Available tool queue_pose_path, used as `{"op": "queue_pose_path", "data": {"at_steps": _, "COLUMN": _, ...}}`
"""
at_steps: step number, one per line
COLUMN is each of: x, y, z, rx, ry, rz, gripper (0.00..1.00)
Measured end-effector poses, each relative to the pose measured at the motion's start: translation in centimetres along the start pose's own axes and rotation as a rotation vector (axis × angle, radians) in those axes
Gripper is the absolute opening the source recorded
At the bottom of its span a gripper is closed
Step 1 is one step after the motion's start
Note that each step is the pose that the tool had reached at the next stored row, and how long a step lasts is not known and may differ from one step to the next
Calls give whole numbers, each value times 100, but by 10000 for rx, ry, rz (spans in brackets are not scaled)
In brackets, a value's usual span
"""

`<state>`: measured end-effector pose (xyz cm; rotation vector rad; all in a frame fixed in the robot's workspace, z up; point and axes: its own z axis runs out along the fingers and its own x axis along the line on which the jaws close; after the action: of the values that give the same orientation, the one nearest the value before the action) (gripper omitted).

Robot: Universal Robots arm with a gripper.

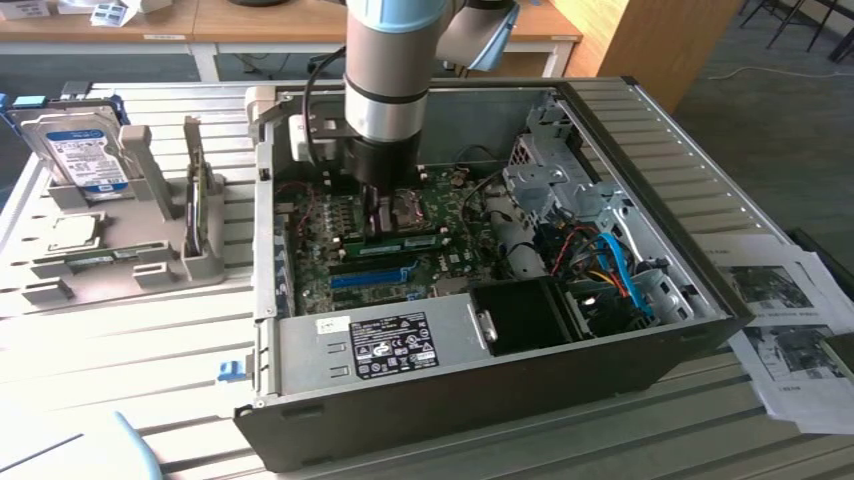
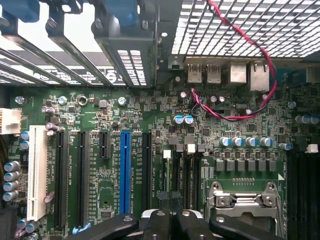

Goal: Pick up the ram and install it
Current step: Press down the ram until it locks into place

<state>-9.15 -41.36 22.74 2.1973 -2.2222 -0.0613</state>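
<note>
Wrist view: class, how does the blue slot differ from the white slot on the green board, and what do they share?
The blue slot is bright blue; the white slot is cream. The white slot is broader than the blue slot. The blue slot has black slots on both sides; the white slot has one on one side only. Both are long, empty and parallel.

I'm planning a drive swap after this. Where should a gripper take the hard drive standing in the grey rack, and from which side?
Probably the top edge of the hard drive, coming from above with the jaws across its two broad faces. It stands upright in the grey rack, whose uprights flank its lower part and leave the upper part free.
</note>
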Motion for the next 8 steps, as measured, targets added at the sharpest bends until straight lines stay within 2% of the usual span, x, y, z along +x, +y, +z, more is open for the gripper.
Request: {"op": "queue_pose_path", "data": {"at_steps": 8, "x": -1, "y": 5, "z": -105, "rx": -1, "ry": 1, "rz": 1, "gripper": 9}}
